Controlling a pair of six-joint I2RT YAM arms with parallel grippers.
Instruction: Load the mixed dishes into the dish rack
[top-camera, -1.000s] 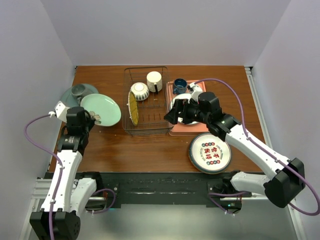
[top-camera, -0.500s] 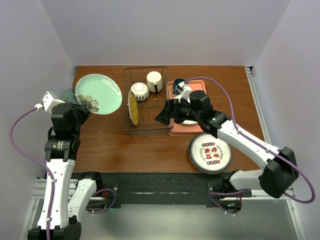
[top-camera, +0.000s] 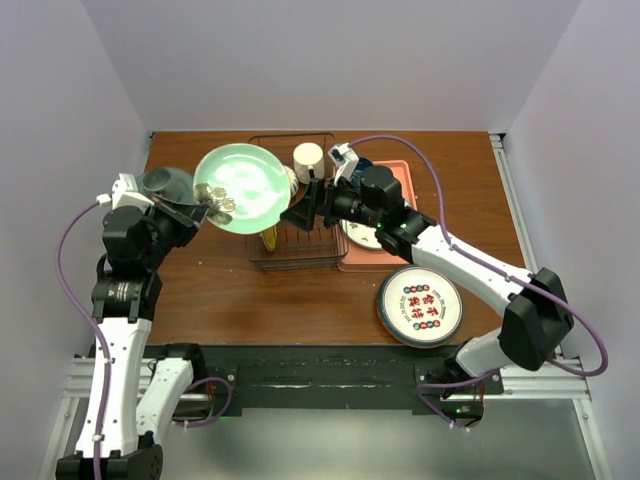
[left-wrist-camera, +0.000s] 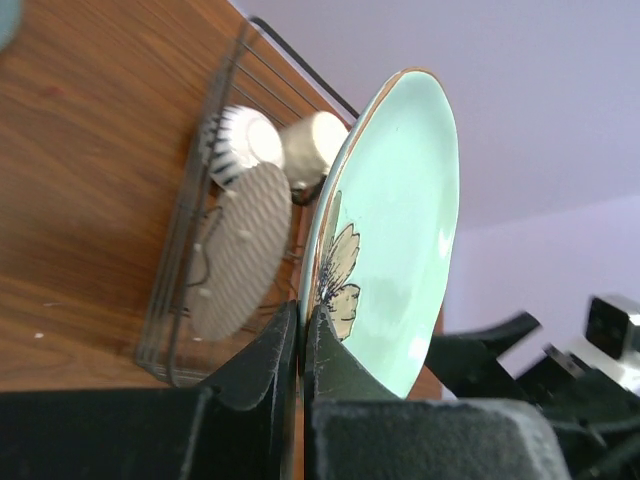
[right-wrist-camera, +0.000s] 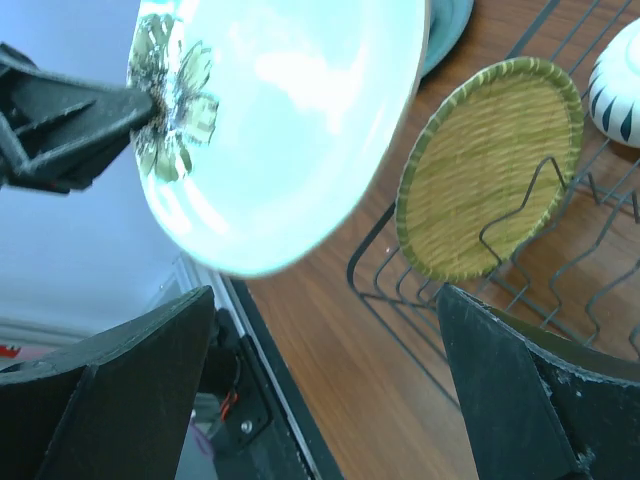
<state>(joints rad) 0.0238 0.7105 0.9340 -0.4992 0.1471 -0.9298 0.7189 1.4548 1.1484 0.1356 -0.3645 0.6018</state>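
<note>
Nearest us, a dark-rimmed plate (top-camera: 420, 305) lies on the table (top-camera: 220, 290). Beyond it, the left gripper (left-wrist-camera: 303, 320) clamps the mint-green plate (top-camera: 245, 180) by its rim, raised at the left side of the dish rack (top-camera: 300, 258). The right gripper (top-camera: 303, 208) gapes empty alongside. Farther in, we see the yellow textured plate (right-wrist-camera: 485, 170) racked upright, then the cream mug (top-camera: 308, 158).
</note>
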